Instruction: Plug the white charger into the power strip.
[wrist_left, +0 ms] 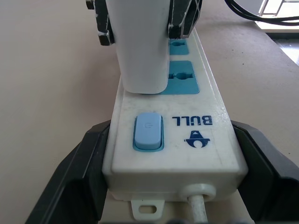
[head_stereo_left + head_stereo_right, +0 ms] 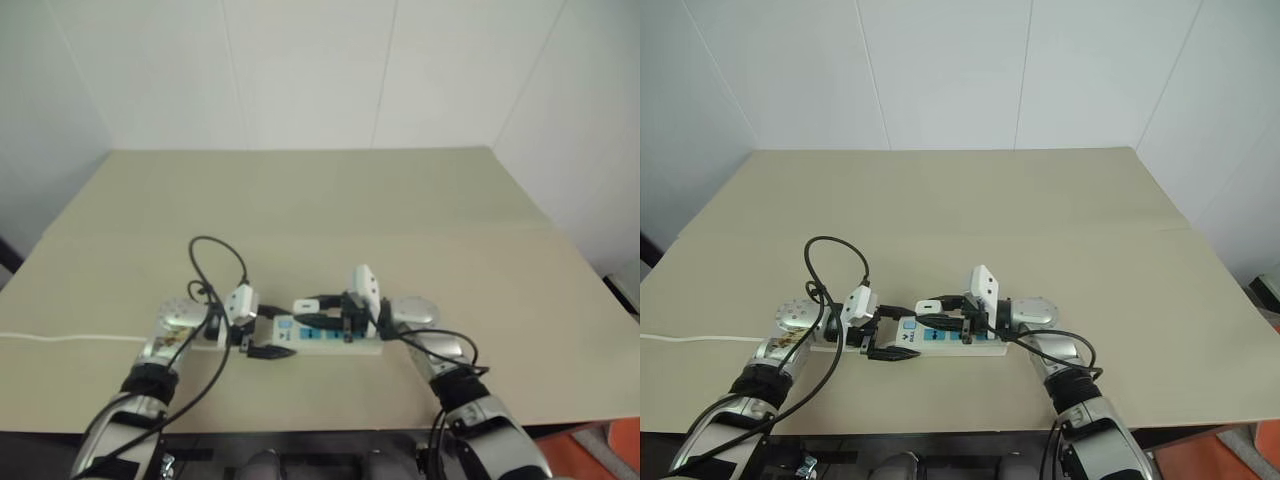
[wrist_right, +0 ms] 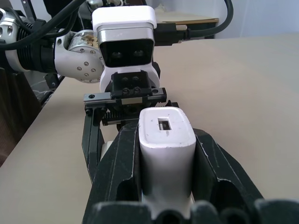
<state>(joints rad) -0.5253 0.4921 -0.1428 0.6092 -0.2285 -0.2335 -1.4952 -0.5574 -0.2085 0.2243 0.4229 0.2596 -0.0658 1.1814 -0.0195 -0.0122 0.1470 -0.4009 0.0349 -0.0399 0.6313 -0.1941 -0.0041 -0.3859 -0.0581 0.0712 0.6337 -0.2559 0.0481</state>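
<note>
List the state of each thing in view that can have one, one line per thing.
white charger: clamped between the right gripper's fingers, its lower end at the strip's first blue socket; full seating cannot be told.
power strip: flat on the table, switch end between the left gripper's fingers; two blue sockets free.
right gripper: shut on the charger.
left gripper: closed around the strip's sides.

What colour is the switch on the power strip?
Light blue switch on the white power strip; best in the left wrist view.

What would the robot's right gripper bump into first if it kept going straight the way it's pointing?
Probably the left gripper. The right gripper, shut on the charger, points along the strip straight at it. Depth is hard to judge.
</note>
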